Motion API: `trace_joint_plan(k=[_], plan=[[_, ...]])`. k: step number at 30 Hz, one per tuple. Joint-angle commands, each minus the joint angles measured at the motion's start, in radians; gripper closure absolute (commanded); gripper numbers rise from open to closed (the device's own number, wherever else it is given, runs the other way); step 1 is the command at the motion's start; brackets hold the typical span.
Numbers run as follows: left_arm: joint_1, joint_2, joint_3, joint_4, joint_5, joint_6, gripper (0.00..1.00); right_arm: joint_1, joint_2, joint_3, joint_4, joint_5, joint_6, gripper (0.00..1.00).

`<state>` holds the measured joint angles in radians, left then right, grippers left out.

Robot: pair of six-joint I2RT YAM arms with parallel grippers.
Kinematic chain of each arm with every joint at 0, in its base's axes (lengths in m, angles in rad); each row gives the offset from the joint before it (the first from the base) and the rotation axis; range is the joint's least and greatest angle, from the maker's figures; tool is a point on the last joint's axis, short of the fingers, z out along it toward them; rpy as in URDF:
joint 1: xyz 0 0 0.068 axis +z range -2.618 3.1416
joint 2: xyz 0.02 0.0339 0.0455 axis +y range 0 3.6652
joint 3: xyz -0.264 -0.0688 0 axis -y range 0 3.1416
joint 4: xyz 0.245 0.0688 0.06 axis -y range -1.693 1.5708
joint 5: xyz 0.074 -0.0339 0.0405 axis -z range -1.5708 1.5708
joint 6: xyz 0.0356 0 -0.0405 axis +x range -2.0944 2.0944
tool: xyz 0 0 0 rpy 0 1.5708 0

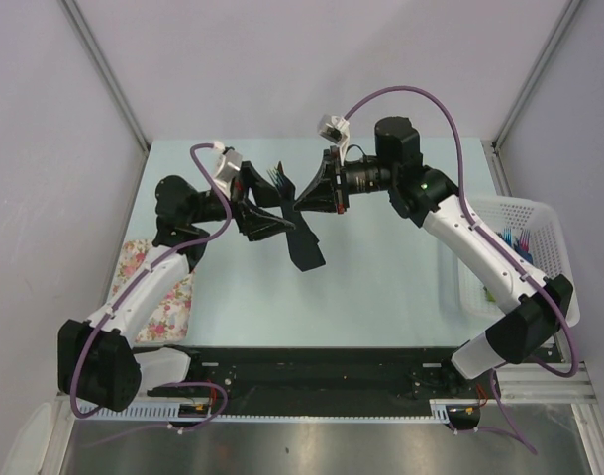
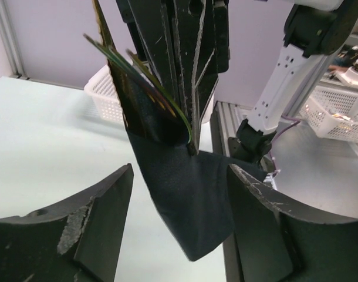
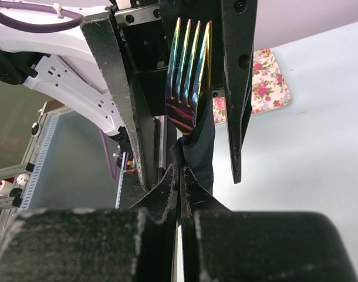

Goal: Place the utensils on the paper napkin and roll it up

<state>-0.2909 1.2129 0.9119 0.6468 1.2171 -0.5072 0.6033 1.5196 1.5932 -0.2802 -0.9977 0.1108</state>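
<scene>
Black paper napkin [image 1: 304,247] hangs in the air over mid-table, folded round an iridescent fork [image 3: 191,70]. Seen from above, the bundle's long axis runs far to near, tines at the far end and a loose corner drooping near. The right gripper [image 3: 180,170] pinches its middle from the right. The left gripper [image 2: 180,170] sits just left, jaws apart, straddling the bundle crosswise without touching it.

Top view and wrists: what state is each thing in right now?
napkin: held in the air, folded around fork
fork: inside napkin, tines sticking out
right pincer: shut on napkin
left pincer: open, fingers either side of napkin
floral cloth: lying flat
</scene>
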Motion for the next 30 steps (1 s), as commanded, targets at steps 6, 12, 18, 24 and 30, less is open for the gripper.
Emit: trace_joint_plan(k=[6, 12, 18, 24, 30], plan=[[-0.016, 0.025, -0.036, 0.27, -0.03, -0.232, 0.35, 0.012, -0.053, 0.024, 0.061, 0.018, 0.01, 1.0], [-0.021, 0.054, -0.03, 0.327, -0.031, -0.272, 0.41, 0.015, -0.062, 0.027, 0.076, 0.018, 0.015, 1.0], [-0.028, 0.065, -0.025, 0.346, -0.037, -0.28, 0.4, 0.018, -0.065, 0.031, 0.091, 0.019, 0.03, 1.0], [-0.031, 0.065, -0.03, 0.364, -0.021, -0.281, 0.49, 0.018, -0.064, 0.031, 0.111, 0.021, 0.046, 1.0], [-0.031, 0.06, -0.038, 0.379, -0.025, -0.295, 0.65, 0.019, -0.07, 0.022, 0.122, 0.021, 0.049, 1.0]])
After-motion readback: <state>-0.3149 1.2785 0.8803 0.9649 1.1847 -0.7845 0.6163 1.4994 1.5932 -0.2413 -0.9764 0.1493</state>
